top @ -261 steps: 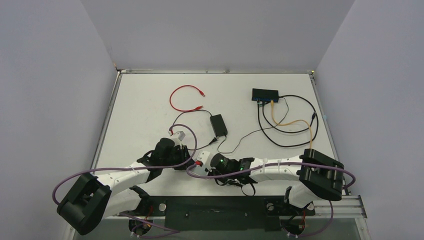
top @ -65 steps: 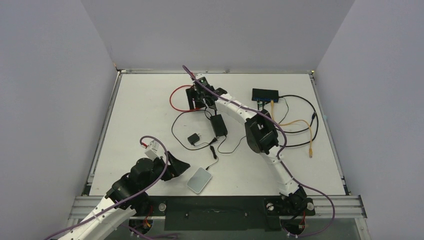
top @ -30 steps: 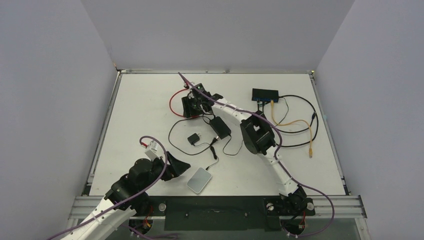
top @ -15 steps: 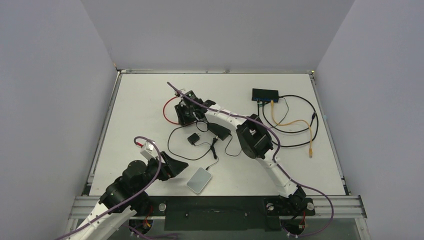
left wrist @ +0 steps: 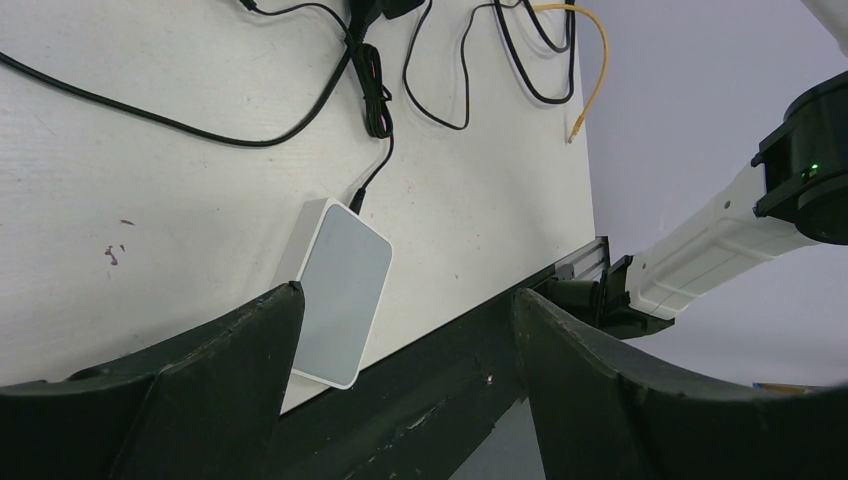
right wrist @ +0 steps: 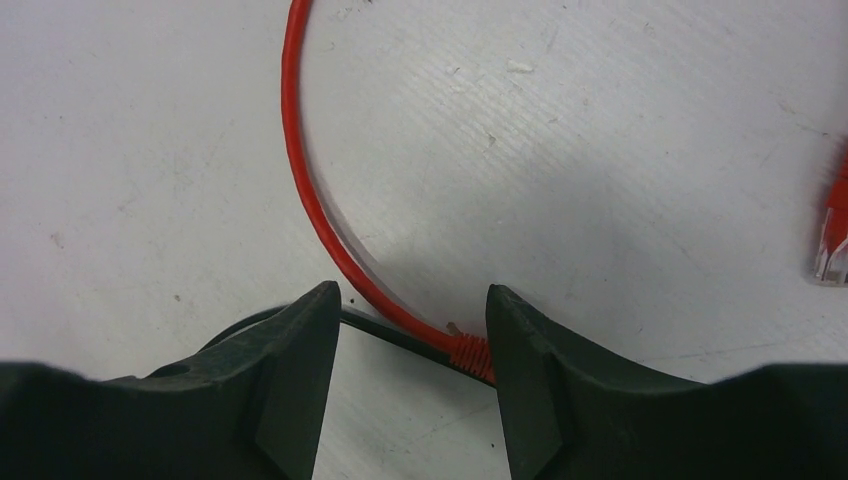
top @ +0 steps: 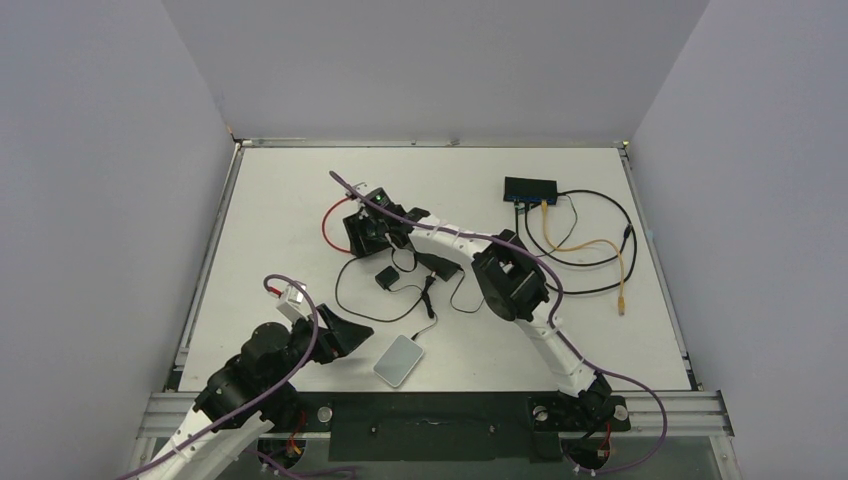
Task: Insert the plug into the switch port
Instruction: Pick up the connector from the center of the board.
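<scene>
1. Plug on one end of the red cable lay on the white table, left of centre. Only its ribbed boot showed, close against the finger on the right of the wrist view, and its tip was hidden there.
2. The right gripper hung low over it with its fingers spread on either side, not pinching anything. A thin black wire crossed the same gap.
3. A good grasp would probably close on the stiff boot rather than the soft cord. It would leave the black wire out, so that the plug came up square and alone.
4. The switch port sat in the row along the blue-trimmed front of the black switch, at the far right of the table and well apart from the plug. Black leads and an orange cable were plugged into that face already, so an unoccupied socket would have to be picked.
5. The adapter brick and loose wires lay between plug and switch — lifting clear of them seemed wise.
6. The left gripper hung spread and empty near the front edge, just beside the grey pad.
</scene>
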